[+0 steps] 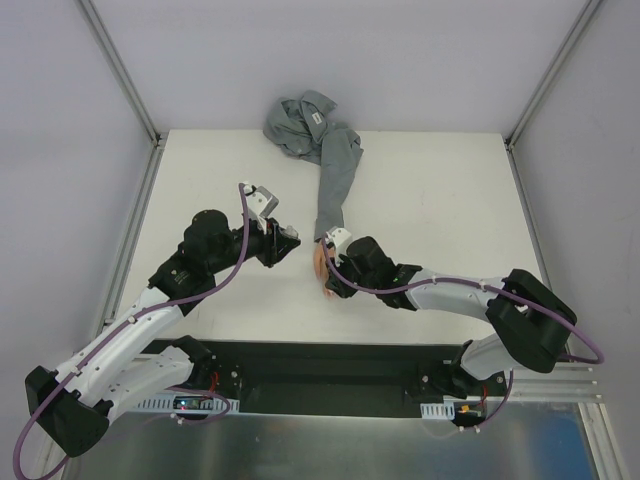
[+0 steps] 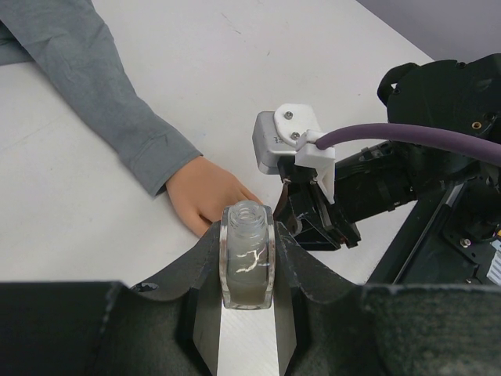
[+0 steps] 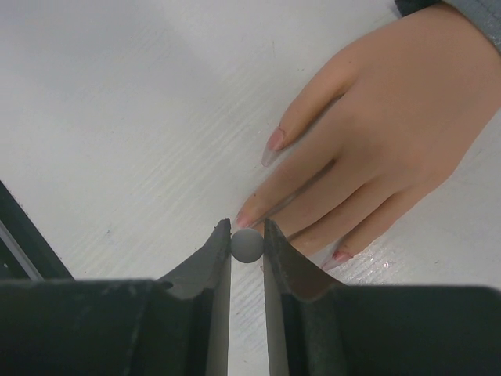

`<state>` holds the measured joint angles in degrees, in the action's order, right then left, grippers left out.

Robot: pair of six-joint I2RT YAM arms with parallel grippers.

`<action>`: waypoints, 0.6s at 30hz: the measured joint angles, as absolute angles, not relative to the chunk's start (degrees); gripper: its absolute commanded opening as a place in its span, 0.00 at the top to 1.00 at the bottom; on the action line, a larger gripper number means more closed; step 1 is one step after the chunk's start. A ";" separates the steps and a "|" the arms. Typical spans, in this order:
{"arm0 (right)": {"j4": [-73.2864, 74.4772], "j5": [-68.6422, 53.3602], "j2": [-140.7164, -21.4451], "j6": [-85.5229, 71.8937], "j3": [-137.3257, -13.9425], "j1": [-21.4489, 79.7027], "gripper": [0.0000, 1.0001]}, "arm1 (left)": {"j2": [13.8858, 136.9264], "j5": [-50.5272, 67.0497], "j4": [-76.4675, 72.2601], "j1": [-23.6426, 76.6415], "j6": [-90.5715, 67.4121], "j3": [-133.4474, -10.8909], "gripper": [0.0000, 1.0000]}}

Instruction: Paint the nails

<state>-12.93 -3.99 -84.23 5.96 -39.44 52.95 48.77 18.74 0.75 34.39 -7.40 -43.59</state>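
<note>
The peach mannequin hand (image 3: 383, 133) lies palm down on the white table, in a grey sleeve (image 1: 335, 180). Its nails show in the right wrist view: the thumb nail (image 3: 274, 141), a pinkish fingertip nail (image 3: 243, 218) and a reddish nail (image 3: 340, 256). My right gripper (image 3: 246, 235) is shut on a small grey round cap (image 3: 246, 244), right over the fingertips; anything below the cap is hidden. My left gripper (image 2: 247, 235) is shut on a small clear bottle (image 2: 247, 254) with an open neck, held just left of the hand (image 2: 207, 192).
The rest of the grey shirt (image 1: 300, 120) is bunched at the table's far edge. The right arm's wrist and purple cable (image 2: 391, 137) are close in front of the left gripper. Metal frame posts stand at the back corners.
</note>
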 measured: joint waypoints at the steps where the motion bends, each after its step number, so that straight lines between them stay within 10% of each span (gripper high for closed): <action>1: -12.82 -4.05 -84.23 5.91 -39.44 52.95 1.00 | 48.77 18.92 0.75 34.39 -7.40 -43.59 1.00; 18: -11.49 -6.31 -84.36 5.08 -39.53 53.12 0.99 | 48.77 19.03 0.75 34.39 -7.40 -43.59 1.00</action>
